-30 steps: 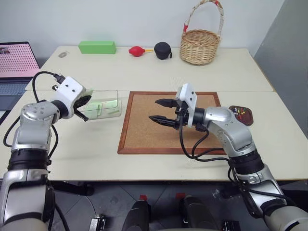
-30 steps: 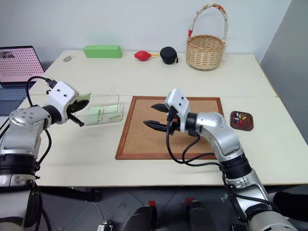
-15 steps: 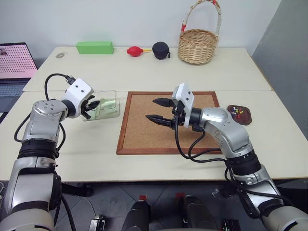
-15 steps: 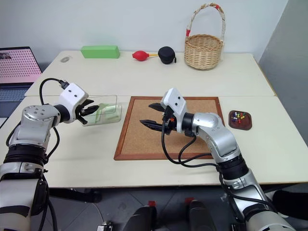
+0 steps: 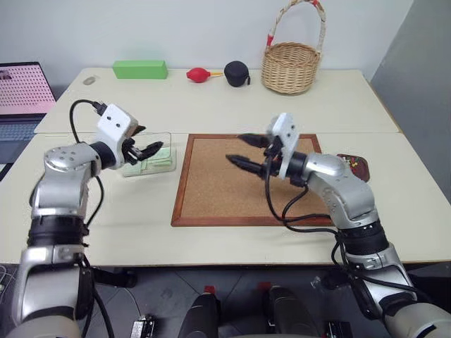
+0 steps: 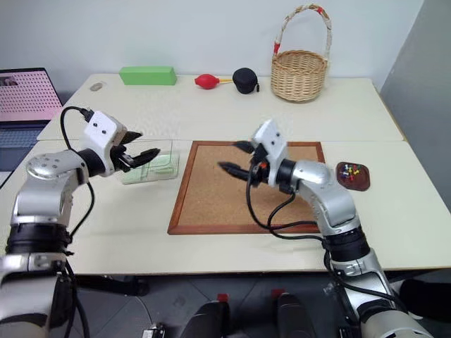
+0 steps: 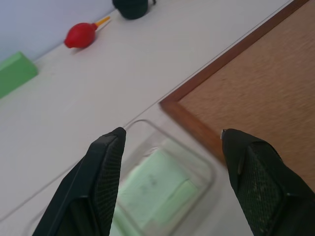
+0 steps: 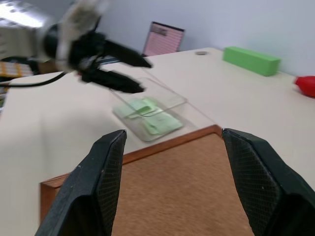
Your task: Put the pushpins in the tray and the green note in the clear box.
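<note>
The clear box (image 5: 166, 162) sits left of the corkboard, and pale green note slips (image 7: 152, 183) lie flat inside it. My left gripper (image 5: 148, 144) hovers just over the box's left end, open, with nothing between its fingers. Over the middle of the corkboard (image 5: 225, 193), my right gripper (image 5: 236, 148) is open and empty, pointing left toward the box. At the table's right, beside the corkboard, the small dark tray (image 6: 352, 176) holds coloured pushpins (image 6: 350, 170). In the left eye view my right arm partly hides the tray.
Along the back edge stand a bright green block (image 5: 141, 69), a red rubber bulb (image 5: 199, 74), a black pouch (image 5: 237, 72) and a wicker basket (image 5: 291, 67). A laptop (image 5: 25, 88) sits at the far left.
My left gripper held a green slip at the box, lowered it in, then opened and shifted right; the slip lies in the box. My right gripper moved slightly right.
</note>
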Robot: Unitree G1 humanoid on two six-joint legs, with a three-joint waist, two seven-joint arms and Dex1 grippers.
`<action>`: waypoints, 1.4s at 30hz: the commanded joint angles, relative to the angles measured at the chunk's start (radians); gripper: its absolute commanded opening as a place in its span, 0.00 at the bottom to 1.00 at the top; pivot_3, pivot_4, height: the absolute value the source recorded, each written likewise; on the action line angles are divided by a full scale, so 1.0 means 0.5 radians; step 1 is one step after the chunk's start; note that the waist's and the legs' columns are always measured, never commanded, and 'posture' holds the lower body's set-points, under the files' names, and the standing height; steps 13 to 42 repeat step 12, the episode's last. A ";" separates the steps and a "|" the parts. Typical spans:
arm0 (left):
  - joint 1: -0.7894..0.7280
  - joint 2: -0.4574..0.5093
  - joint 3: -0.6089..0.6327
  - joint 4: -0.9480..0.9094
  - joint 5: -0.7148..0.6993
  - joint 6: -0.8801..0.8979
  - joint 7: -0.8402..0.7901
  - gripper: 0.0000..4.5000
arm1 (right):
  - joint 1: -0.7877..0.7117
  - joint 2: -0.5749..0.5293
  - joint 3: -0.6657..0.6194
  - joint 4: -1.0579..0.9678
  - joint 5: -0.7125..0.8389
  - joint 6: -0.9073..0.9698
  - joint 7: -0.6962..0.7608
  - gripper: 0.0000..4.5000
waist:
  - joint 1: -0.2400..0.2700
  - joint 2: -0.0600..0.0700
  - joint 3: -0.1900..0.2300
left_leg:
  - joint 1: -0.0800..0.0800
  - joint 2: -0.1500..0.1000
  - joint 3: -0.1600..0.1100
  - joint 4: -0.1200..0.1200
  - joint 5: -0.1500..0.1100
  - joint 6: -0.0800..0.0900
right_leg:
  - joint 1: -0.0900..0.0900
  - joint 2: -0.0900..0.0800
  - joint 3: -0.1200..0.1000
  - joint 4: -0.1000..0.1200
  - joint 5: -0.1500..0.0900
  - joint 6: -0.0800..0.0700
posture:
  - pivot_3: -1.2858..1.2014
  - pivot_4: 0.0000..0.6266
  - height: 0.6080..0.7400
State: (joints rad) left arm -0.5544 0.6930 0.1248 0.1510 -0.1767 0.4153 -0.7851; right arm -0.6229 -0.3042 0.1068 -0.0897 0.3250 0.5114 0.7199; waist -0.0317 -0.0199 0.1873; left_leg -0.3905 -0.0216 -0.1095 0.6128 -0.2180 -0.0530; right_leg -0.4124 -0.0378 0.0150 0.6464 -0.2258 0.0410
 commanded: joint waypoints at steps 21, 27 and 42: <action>0.590 -0.254 -0.134 -0.757 -0.062 -0.112 0.159 0.73 | 0.705 -0.335 -0.318 -0.375 0.009 -0.209 -0.053 0.73 | -0.004 0.000 0.000 | 0.004 0.003 0.005 0.001 0.000 0.000 | 0.000 0.003 0.003 0.003 0.000 0.001 | 0.52 0.24 1.00; 0.590 -0.254 -0.134 -0.757 -0.062 -0.112 0.159 0.73 | 0.705 -0.335 -0.318 -0.375 0.009 -0.209 -0.053 0.73 | -0.004 0.000 0.000 | 0.004 0.003 0.005 0.001 0.000 0.000 | 0.000 0.003 0.003 0.003 0.000 0.001 | 0.52 0.24 1.00; 0.590 -0.254 -0.134 -0.757 -0.062 -0.112 0.159 0.73 | 0.705 -0.335 -0.318 -0.375 0.009 -0.209 -0.053 0.73 | -0.004 0.000 0.000 | 0.004 0.003 0.005 0.001 0.000 0.000 | 0.000 0.003 0.003 0.003 0.000 0.001 | 0.52 0.24 1.00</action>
